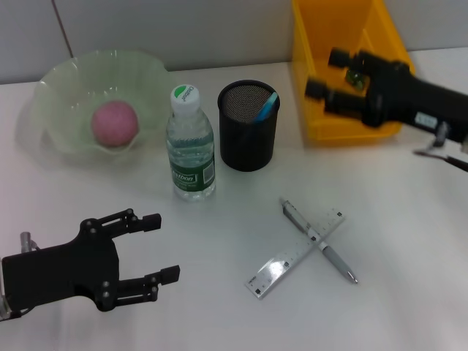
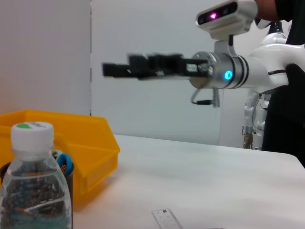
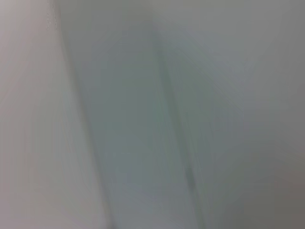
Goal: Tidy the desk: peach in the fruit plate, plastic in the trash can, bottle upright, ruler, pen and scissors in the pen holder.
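Observation:
A pink peach (image 1: 114, 123) lies in the green glass fruit plate (image 1: 58, 80) at the back left. The clear bottle (image 1: 190, 150) (image 2: 35, 191) stands upright beside the black mesh pen holder (image 1: 248, 142), which holds blue-handled scissors (image 1: 268, 104) (image 2: 64, 162). A silver pen (image 1: 319, 240) lies crossed over the clear ruler (image 1: 285, 263) (image 2: 167, 219) at the front centre. My right gripper (image 1: 327, 72) (image 2: 119, 69) hovers open over the yellow trash can (image 1: 329, 124) (image 2: 71, 138). A small greenish bit shows by its finger bases; I cannot tell what it is. My left gripper (image 1: 162, 247) hovers open at the front left.
A grey wall runs behind the white table (image 1: 219, 307). The right arm (image 1: 424, 102) reaches in from the right edge above the can. The right wrist view shows only a blurred grey surface.

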`<control>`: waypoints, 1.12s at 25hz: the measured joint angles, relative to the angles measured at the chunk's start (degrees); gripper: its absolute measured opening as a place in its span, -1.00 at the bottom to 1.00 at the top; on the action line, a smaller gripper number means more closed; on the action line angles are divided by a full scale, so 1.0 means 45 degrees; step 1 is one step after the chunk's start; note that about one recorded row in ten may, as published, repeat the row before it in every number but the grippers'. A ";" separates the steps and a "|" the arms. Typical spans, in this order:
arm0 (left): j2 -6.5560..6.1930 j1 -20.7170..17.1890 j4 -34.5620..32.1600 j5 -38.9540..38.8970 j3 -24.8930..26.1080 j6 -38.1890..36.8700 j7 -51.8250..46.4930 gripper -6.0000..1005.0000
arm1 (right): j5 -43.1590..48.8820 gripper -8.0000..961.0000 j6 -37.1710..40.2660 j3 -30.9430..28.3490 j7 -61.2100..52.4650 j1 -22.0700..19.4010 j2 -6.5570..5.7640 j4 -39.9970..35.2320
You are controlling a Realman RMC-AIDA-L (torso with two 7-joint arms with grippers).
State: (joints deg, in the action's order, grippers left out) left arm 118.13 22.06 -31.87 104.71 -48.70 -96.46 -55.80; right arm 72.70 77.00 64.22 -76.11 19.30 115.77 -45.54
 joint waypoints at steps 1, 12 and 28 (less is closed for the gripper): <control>0.0007 0.0000 -0.0005 -0.0011 0.0005 0.0004 -0.0045 0.61 | 0.1396 0.71 0.0711 -0.0539 -0.0265 0.0063 -0.0140 -0.0392; 0.0068 0.0002 0.0051 -0.0114 0.0732 0.0252 -0.0560 0.61 | 0.8688 0.71 0.3644 -0.3286 -0.2511 0.2558 -0.1248 -0.1960; 0.0071 -0.0027 0.0233 -0.0303 0.2219 0.0266 -0.0994 0.61 | 1.6300 0.71 0.5449 -0.1623 -0.2984 0.7042 -0.0800 -0.2748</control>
State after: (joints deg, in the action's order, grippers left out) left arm 118.45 21.93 -30.82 103.35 -38.71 -95.27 -60.28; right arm 146.05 101.52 56.92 -89.54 50.98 112.17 -57.91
